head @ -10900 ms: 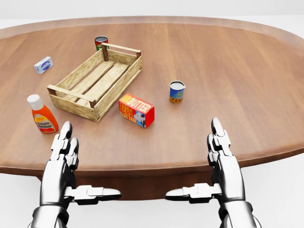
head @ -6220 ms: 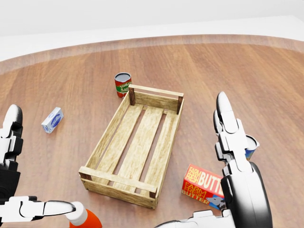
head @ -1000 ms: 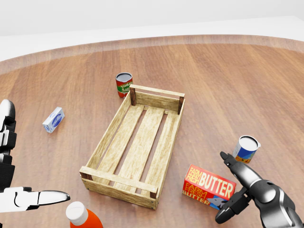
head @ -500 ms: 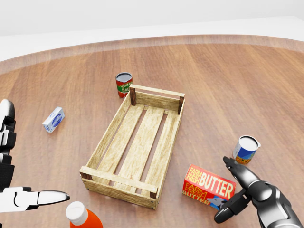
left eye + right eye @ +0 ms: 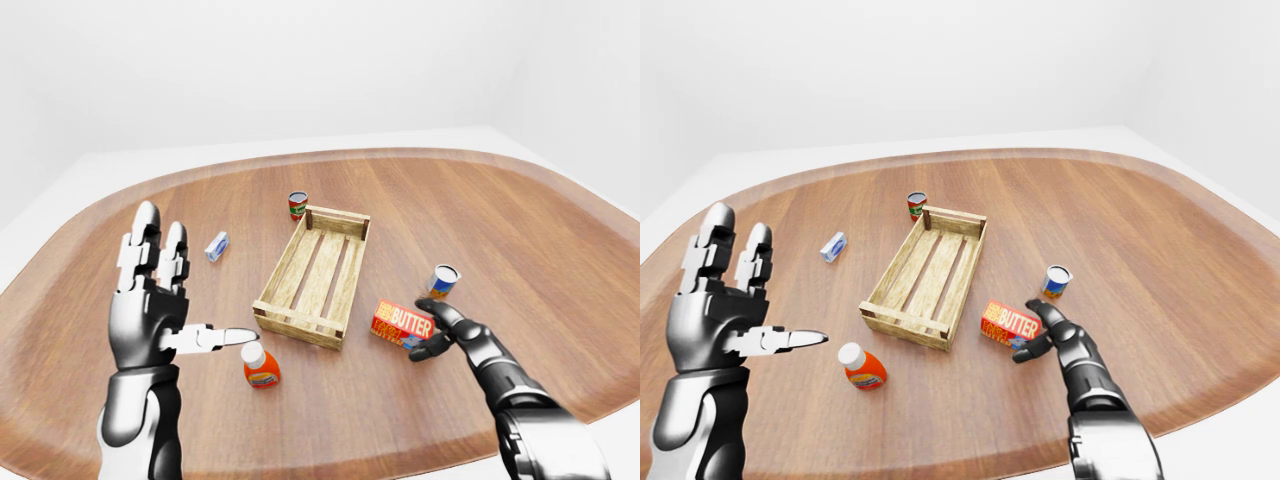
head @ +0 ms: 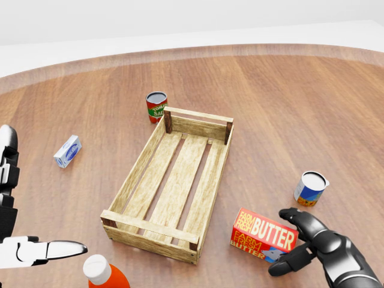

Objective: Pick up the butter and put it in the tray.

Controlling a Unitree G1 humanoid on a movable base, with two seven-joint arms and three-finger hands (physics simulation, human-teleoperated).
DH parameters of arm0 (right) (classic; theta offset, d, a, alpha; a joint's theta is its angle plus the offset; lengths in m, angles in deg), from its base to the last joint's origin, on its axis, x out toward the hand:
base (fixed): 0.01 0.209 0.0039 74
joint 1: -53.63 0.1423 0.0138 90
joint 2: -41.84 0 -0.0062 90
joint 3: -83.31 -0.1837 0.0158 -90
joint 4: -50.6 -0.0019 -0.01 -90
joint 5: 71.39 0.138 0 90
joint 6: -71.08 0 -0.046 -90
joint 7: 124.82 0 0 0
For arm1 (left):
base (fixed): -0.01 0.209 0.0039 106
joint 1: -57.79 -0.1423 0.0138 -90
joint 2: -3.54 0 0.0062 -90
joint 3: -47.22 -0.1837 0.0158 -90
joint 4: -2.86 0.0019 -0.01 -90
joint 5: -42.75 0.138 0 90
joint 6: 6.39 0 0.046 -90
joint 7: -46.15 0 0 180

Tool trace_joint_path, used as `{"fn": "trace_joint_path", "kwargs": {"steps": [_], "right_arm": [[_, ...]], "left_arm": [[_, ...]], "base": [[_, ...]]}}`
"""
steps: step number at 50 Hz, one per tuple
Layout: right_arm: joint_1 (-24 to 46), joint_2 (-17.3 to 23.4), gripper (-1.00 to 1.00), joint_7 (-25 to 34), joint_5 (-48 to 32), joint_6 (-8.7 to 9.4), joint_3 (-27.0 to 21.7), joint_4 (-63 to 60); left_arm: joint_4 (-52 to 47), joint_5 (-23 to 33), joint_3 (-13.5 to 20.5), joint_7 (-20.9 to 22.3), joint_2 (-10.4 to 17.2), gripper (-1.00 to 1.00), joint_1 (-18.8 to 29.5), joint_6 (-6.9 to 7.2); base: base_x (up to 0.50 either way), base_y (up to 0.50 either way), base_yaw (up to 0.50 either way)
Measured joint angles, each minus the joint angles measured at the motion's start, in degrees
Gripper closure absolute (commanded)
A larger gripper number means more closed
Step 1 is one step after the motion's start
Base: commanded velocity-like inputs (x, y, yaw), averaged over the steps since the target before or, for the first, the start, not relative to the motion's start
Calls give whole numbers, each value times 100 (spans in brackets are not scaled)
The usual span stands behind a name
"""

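The red and yellow butter box [image 6: 261,234] lies flat on the wooden table, just right of the near corner of the wooden slatted tray [image 6: 133,177]. The tray holds nothing. My right hand [image 6: 285,242] is at the box's right end, its upper fingers [image 6: 298,217] curled at the top edge and the thumb below the box's lower corner. It is open and not closed round the box. My left hand [image 5: 165,300] is raised at the left of the left-eye view, open with fingers spread, holding nothing.
A red tomato can [image 6: 155,107] stands past the tray's far left corner. A blue and white can [image 6: 311,188] stands just above my right hand. A small blue and white carton [image 6: 66,151] lies to the left, and an orange bottle [image 6: 103,274] stands near the bottom edge.
My right hand has come down and left against the butter's right end, with its fingers curling toward the box. The butter, the tray and my left hand have not moved.
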Motion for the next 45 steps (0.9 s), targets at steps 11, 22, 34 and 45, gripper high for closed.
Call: {"fn": "trace_joint_path", "kwargs": {"steps": [11, 22, 34, 45], "right_arm": [[49, -20, 100, -55, 6, 0, 113, 140], [53, -19, 100, 61, -31, 0, 184, 127], [24, -6, 100, 172, -194, 0, 179, 10], [-185, 3, 100, 322, -212, 0, 184, -580]], "left_arm": [[-19, 3, -6, 4, -7, -100, -14, 0], [-19, -5, 2, 2, -6, -100, -9, 0], [-16, 12, -22, 5, -14, -100, -26, 0], [-39, 25, -36, 11, -23, -100, -43, 0]], "base": [[0, 0, 0], [0, 0, 0], [0, 0, 0], [0, 0, 0]]}}
